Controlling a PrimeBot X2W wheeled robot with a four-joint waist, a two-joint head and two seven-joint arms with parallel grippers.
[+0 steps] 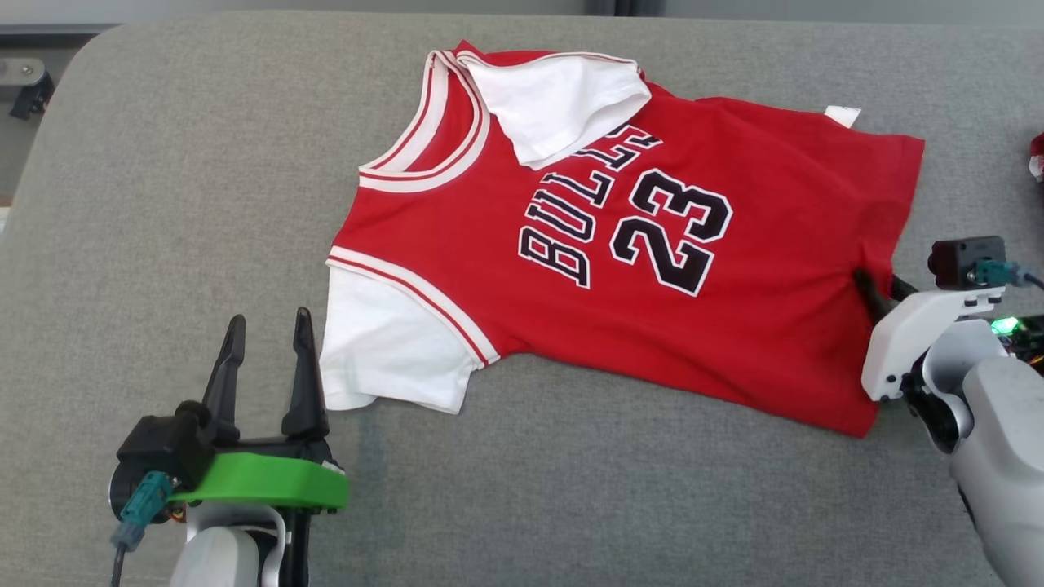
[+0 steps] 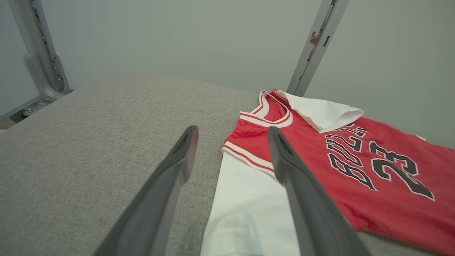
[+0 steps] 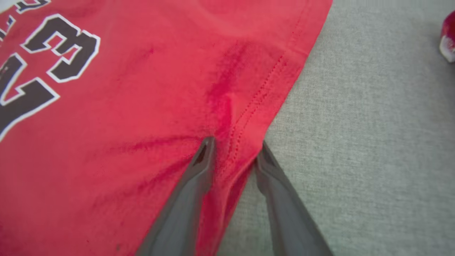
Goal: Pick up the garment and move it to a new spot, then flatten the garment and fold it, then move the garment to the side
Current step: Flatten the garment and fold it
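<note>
The garment [image 1: 636, 269] is a red jersey with white sleeves and "BULLS 23" in black, lying spread on the grey padded surface [image 1: 204, 163]. Its far sleeve is folded over the chest. My left gripper [image 1: 270, 318] stands open just left of the near white sleeve, with nothing between its fingers. In the left wrist view that gripper [image 2: 233, 131] points past the sleeve of the garment [image 2: 355, 167]. My right gripper [image 1: 879, 289] is at the hem on the right. In the right wrist view its fingers [image 3: 237, 144] pinch a bunched fold of the garment [image 3: 142, 106] at the stitched hem.
A small red and white object [image 1: 1037, 155] sits at the right edge, also seen in the right wrist view [image 3: 448, 39]. A white tag [image 1: 842, 115] sticks out from the jersey's far edge. Grey metal frame posts [image 2: 316, 46] rise behind the surface.
</note>
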